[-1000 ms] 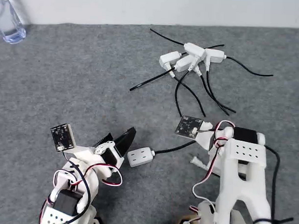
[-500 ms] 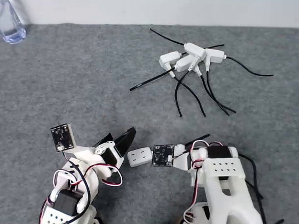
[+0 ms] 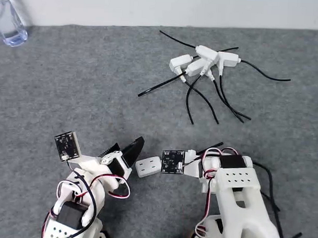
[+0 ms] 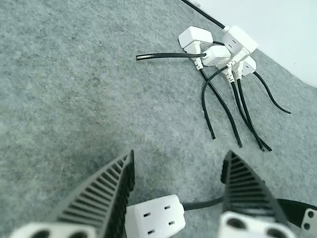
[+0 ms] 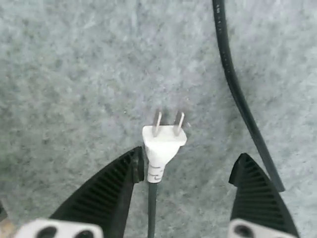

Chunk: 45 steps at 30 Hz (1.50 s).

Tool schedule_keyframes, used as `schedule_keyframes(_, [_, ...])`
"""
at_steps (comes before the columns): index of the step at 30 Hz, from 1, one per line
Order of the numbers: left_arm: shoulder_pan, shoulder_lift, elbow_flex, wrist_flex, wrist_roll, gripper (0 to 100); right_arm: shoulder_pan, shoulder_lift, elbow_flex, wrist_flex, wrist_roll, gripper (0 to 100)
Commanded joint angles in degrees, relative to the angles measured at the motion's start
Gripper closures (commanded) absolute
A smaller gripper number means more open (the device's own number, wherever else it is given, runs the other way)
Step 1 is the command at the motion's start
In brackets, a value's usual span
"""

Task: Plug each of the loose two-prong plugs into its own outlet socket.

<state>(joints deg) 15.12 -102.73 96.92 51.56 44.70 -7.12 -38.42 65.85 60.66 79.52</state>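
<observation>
A clear container (image 3: 9, 27) stands at the far left corner of the grey surface (image 3: 71, 84). Near the front edge on the left, the left hand (image 4: 180, 157) hangs low over the surface with its two black fingers (image 4: 111, 191) spread wide, gripping nothing. A white socket (image 4: 155, 221) with two pairs of slots lies flat on the surface between those fingers, close to their base and just beside one of them; its black cord runs off toward the other arm.

Just past the socket is the right hand (image 5: 190, 154), also spread open and empty. A white plug (image 5: 163, 141) lies flat on the surface between its fingers, with both prongs pointing away from the wrist; the plug body sits right against one finger and well apart from the other. A second black cord (image 5: 242, 99) runs across the surface by that farther finger.

Toward the back right of the surface, well apart from both hands, a tangle of white plugs and sockets (image 3: 203, 62) lies in a heap, short black cords fanning out from it.
</observation>
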Motion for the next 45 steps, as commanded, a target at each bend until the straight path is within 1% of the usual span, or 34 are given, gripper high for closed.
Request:
schedule_keyframes(1, [-0.09, -0.35, -0.40, 0.18, -0.70, 73, 2.33, -0.48, -1.41, -1.45, 0.53, 73.1])
schedule_keyframes(5, [-0.09, -0.35, -0.40, 0.09, -0.70, 73, 4.35, 4.53, -3.69, -0.75, 0.53, 73.1])
schedule_keyframes(8, [-0.09, -0.35, -0.40, 0.09, -0.70, 73, 4.26, 10.59, -5.71, -0.84, 0.35, 73.1])
schedule_keyframes(10, [-0.18, -0.35, -0.40, 0.09, -0.70, 73, 4.09, 14.46, -7.47, -1.19, -1.05, 73.1])
schedule_keyframes(15, [-0.26, -0.35, -0.40, 0.09, -0.70, 73, 4.00, 20.62, -11.60, -1.19, -1.93, 73.1])
schedule_keyframes(20, [-0.18, -0.35, -0.40, 0.09, -0.70, 73, 3.65, 24.13, -14.15, -1.19, -1.93, 73.1])
schedule_keyframes(25, [-0.09, -0.35, -0.40, 0.09, -0.70, 73, 0.66, 27.56, -14.24, -1.27, -2.02, 73.5])
schedule_keyframes(31, [-0.09, -0.35, -0.40, 0.09, -0.70, 73, -0.13, 28.35, -14.15, -1.36, -2.73, 73.6])
schedule_keyframes(34, [-0.09, -0.44, -0.40, 0.00, -0.70, 73, -1.54, 28.35, -14.15, 0.75, -2.73, 73.7])
schedule_keyframes(36, [-0.09, -0.44, -0.40, 0.00, -0.70, 73, -2.07, 28.44, -13.98, 1.10, -2.73, 75.7])
schedule_keyframes(40, [-0.09, -0.44, -0.40, 0.00, -0.70, 73, -2.24, 28.62, -13.89, 1.27, -2.73, 85.4])
schedule_keyframes(45, [-0.09, -0.44, -0.40, 0.00, -0.70, 73, -2.24, 28.70, -13.89, 1.27, -2.73, 86.6])
